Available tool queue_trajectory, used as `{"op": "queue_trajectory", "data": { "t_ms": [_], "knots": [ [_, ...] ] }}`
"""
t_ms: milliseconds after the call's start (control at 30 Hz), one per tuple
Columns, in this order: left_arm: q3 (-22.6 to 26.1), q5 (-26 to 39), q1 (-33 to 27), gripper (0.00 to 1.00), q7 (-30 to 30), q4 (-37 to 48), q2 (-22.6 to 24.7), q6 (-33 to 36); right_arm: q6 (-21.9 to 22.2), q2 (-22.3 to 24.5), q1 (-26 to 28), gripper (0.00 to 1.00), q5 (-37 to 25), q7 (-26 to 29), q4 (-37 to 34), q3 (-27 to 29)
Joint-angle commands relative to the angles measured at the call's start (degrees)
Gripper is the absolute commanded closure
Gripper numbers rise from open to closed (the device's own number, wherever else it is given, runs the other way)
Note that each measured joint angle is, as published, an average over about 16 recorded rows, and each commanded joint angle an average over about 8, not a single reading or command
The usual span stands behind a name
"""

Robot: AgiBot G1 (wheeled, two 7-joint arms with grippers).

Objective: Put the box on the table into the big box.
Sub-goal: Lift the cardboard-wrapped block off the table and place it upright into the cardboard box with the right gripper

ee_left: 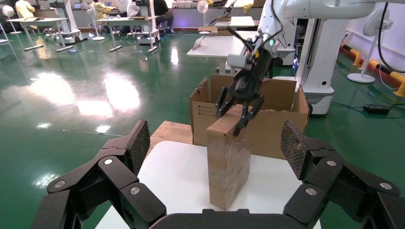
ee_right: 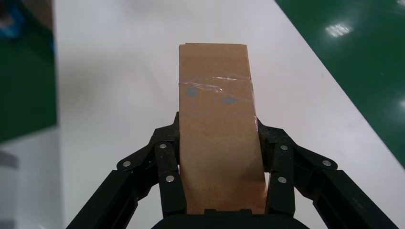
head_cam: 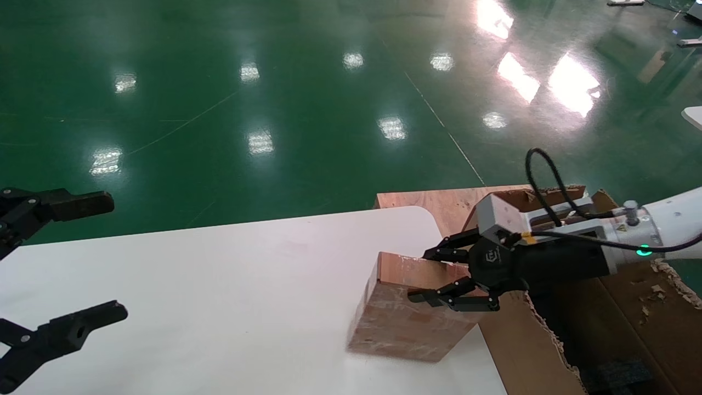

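Note:
The small reddish-brown box [head_cam: 406,323] stands upright on the white table [head_cam: 219,285] near its right edge. My right gripper [head_cam: 419,276] is shut on the box's top end, one finger on each broad side. The right wrist view shows the box [ee_right: 217,95] between the pads [ee_right: 170,157]. The big box [head_cam: 515,345], with ragged top edges and black foam [head_cam: 620,373] inside, stands just beyond the table's right edge. My left gripper [head_cam: 112,258] is open and empty at the far left. Its view shows the box [ee_left: 229,162], the right gripper [ee_left: 229,123] and the big box [ee_left: 277,129].
A flat plywood board [head_cam: 433,200] lies under the big box, past the table's far right corner. Green shiny floor surrounds the table. The left wrist view shows other tables and robot stands far off.

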Motion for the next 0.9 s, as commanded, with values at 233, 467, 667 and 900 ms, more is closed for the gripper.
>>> {"op": "queue_trajectory", "data": {
  "t_ms": [233,467,667,900],
  "knots": [
    [0.0,0.0,0.0,0.0,0.0,0.0,0.0,0.0,0.01,8.79,4.03,1.0,6.48,10.69,8.98,0.34],
    [0.0,0.0,0.0,0.0,0.0,0.0,0.0,0.0,2.0,19.79,14.79,1.0,3.36,19.71,19.18,5.02],
    [0.0,0.0,0.0,0.0,0.0,0.0,0.0,0.0,4.62,30.51,21.78,1.0,-4.03,27.74,25.88,10.08],
    [0.0,0.0,0.0,0.0,0.0,0.0,0.0,0.0,8.46,40.69,22.95,1.0,-7.3,33.25,28.58,8.76]
  ]
}}
